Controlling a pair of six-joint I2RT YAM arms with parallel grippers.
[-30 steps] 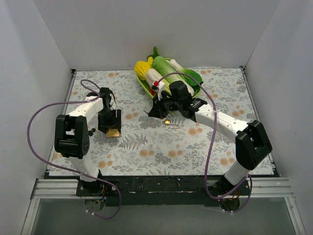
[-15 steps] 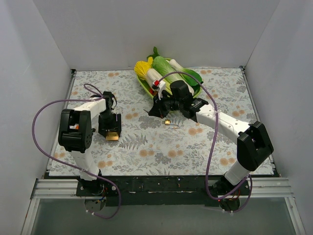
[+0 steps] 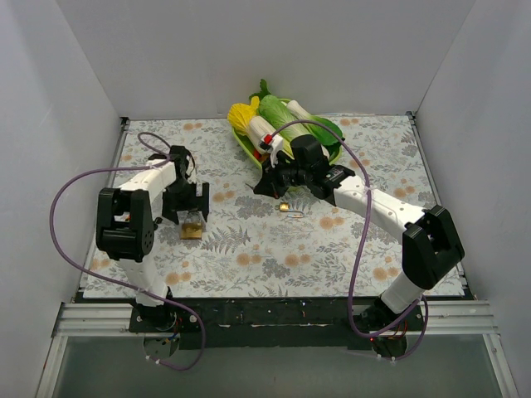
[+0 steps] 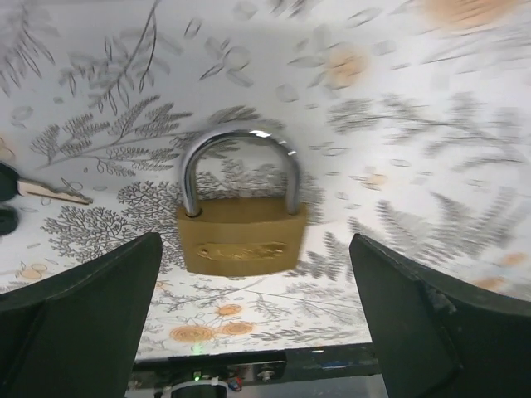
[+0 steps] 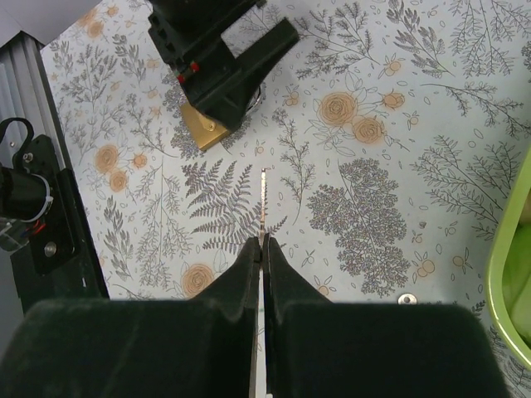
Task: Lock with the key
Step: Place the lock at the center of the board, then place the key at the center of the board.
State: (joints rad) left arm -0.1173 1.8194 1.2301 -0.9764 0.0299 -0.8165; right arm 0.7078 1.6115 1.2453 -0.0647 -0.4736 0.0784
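Note:
A brass padlock [image 3: 192, 229] lies flat on the floral table, its steel shackle pointing to the far side. It fills the middle of the left wrist view [image 4: 241, 236]. My left gripper [image 3: 187, 203] hangs just over it, open, with a black finger on either side and not touching it [image 4: 255, 240]. My right gripper [image 3: 264, 186] is shut on a thin silver key [image 5: 264, 203], whose blade sticks out past the fingertips [image 5: 262, 245]. It is held above the table, to the right of the padlock [image 5: 203, 133].
A green tray [image 3: 249, 148] of toy vegetables [image 3: 274, 116] stands at the back centre. A small brass piece with a wire ring [image 3: 286, 207] lies below the right gripper. Another key [image 4: 50, 192] lies left of the padlock. White walls enclose the table.
My left gripper has opened and shifted slightly toward the far side of the padlock, which now lies free on the table. The right gripper with the key has barely moved.

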